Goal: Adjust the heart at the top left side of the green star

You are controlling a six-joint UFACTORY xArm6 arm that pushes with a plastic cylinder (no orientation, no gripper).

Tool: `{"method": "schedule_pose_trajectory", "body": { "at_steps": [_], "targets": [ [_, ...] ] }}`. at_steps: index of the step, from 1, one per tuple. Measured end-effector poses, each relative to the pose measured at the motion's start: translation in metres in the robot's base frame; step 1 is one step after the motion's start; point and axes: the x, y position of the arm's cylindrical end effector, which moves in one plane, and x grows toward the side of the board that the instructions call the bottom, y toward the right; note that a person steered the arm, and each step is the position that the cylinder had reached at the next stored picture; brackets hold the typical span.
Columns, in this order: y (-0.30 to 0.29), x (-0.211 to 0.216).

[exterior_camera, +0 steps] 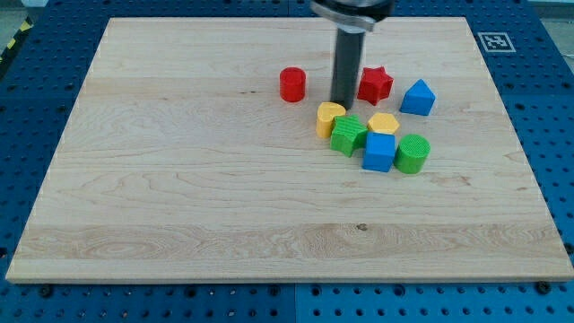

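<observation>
A yellow heart (328, 117) lies against the upper left side of the green star (348, 135), touching it. My rod comes down from the view's top and my tip (342, 104) rests on the board just above the heart's upper right edge, close to it or touching it. The tip is between the red cylinder (292, 84) on its left and the red star (375, 85) on its right.
A yellow block (384, 124) sits right of the green star, a blue cube (379, 152) below it and a green cylinder (413, 153) to that cube's right. A blue pointed block (418, 97) lies right of the red star. The wooden board (179, 179) ends at blue edges.
</observation>
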Motion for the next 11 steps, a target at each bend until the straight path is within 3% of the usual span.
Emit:
{"method": "schedule_pose_trajectory", "body": {
  "at_steps": [4,6,8,11],
  "targets": [
    [-0.012,0.018],
    [-0.059,0.000],
    [-0.080,0.030],
    [-0.029,0.009]
  ]
}}
